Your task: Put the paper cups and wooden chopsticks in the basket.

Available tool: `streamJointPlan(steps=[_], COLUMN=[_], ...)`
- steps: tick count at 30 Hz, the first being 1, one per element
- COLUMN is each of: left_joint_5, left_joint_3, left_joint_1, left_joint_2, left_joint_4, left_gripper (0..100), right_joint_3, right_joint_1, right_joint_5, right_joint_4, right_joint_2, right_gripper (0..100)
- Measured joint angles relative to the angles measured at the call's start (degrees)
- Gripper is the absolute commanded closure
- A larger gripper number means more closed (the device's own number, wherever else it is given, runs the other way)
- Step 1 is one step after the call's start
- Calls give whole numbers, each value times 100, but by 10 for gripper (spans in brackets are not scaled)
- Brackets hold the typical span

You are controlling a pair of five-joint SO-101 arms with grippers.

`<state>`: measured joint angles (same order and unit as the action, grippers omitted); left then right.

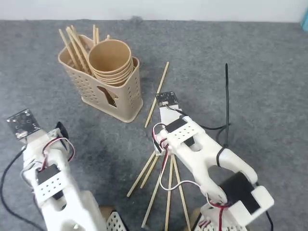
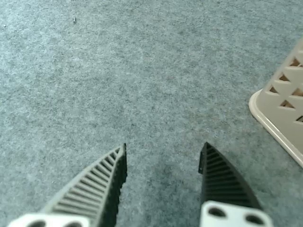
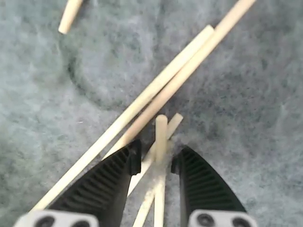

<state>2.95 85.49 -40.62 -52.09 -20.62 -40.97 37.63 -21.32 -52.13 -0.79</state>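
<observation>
Right wrist view, pale wooden chopsticks (image 3: 161,130), blunt round tips, crossed betw fingers (image 3: 111,182)

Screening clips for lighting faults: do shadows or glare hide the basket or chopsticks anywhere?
High view: soft, even light, no glare; the basket throws only a faint shadow on the carpet. Right wrist view: a dark shadow patch beside the chopsticks at the right end effector; nothing hidden. Left wrist view: mild shadow at the left end effector.

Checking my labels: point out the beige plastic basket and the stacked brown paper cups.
Beige plastic basket (image 1: 89,84): high view, perforated front wall.
Stacked brown paper cups (image 1: 110,57): high view, inside of top cup.
</observation>
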Motion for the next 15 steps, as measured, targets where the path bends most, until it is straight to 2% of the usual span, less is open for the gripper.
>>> streamJointPlan(steps=[2,3,11,15], left_joint_5=[0,0,0,0], left_joint_3=[0,0,0,0], left_joint_1=[0,0,0,0], left_joint_2=[0,0,0,0], left_joint_4=[0,0,0,0], left_gripper=[768,768,768,768], right_joint_3=[0,-9,-97,-123], right_joint_1=[-9,-18,-281,-527], right_joint_5=[0,0,0,97], right_joint_4=[0,0,0,-316], right_joint_2=[0,0,-26,-659], right_gripper=[998,977,991,991])
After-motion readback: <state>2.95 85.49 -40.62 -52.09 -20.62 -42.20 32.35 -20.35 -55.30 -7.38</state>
